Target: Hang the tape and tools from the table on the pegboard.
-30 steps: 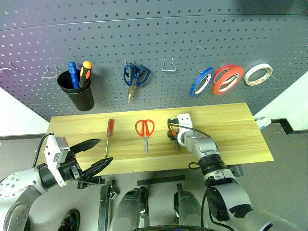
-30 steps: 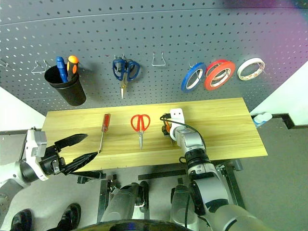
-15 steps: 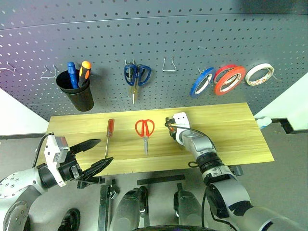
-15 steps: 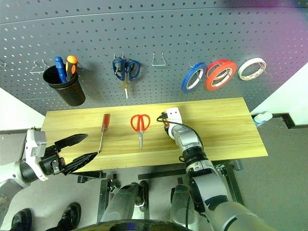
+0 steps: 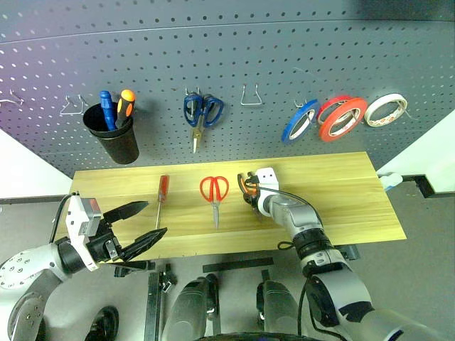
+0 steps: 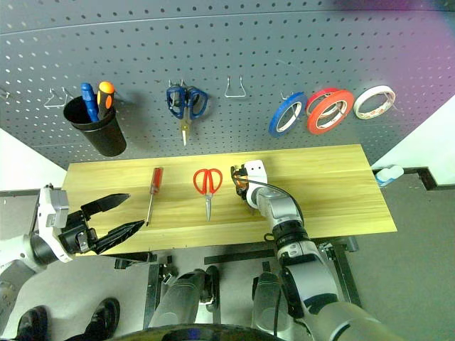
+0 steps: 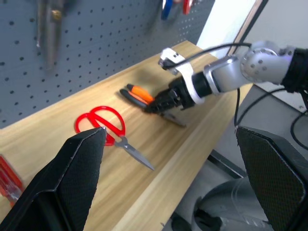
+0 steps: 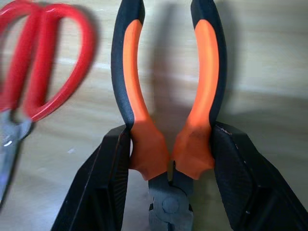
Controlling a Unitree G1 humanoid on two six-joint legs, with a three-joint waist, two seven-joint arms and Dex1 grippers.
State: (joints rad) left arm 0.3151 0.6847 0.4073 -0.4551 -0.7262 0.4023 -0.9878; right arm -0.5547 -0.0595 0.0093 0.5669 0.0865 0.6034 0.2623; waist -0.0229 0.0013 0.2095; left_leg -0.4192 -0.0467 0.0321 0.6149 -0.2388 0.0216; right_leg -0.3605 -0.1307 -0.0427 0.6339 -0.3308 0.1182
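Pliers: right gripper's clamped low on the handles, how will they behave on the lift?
The pliers are probably rigid and fairly heavy for their size: metal head, thick handles. The right gripper squeezes both handles near the pivot, so they likely stay shut. The long handles may droop or swing. The rubbery-looking grips should resist slipping.

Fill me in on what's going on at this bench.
The robot is hanging tools on the dark grey perforated pegboard. Its right gripper is shut on the orange-and-black-handled pliers, which lie on the light wood-grain table. The left gripper hangs open off the table's near left edge, holding nothing. The red-handled scissors and red-handled screwdriver lie on the table. The bright red ring of tape is on the pegboard.
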